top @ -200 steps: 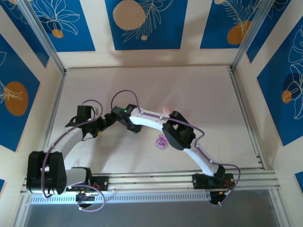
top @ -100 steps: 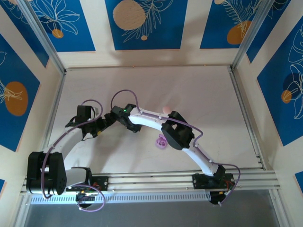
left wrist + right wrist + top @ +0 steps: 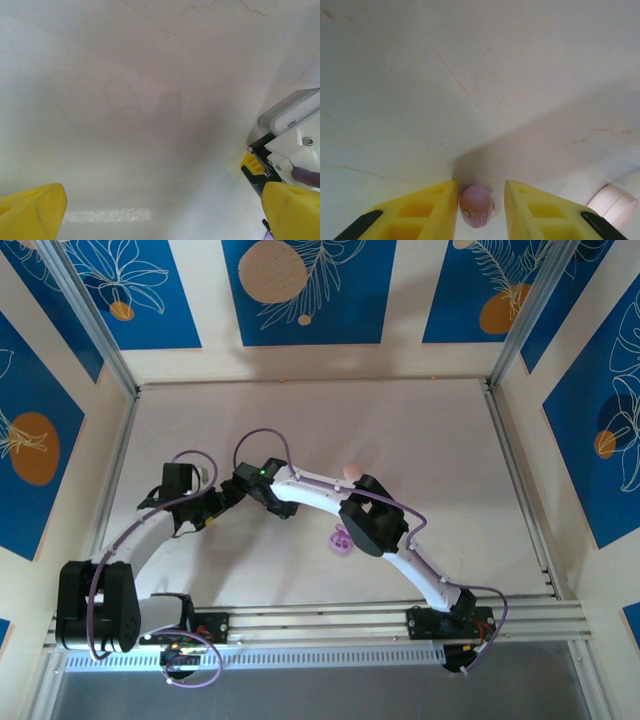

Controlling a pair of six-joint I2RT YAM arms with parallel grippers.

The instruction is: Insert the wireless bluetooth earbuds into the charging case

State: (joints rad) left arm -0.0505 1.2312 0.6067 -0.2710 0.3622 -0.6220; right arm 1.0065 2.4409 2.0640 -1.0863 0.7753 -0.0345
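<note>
A small purple earbud [image 3: 476, 205] lies on the pale table between the yellow fingers of my right gripper [image 3: 480, 207]. The left finger [image 3: 432, 210] is at the bud's side, while a thin gap stays before the right finger [image 3: 535, 212], so the gripper is open around it. A purple charging case [image 3: 341, 539] sits on the table beside the right arm's elbow. My left gripper [image 3: 160, 210] hangs wide open over bare table, holding nothing.
A pale pink oval case [image 3: 614, 205] lies just right of the right gripper and peeks out behind the right forearm [image 3: 350, 472]. The right wrist's camera housing [image 3: 290, 117] is close to my left gripper. Walls and metal rails [image 3: 320, 625] enclose the table.
The right gripper's fingers have narrowed around the purple earbud, and the right arm has shifted slightly left. The left arm has not moved.
</note>
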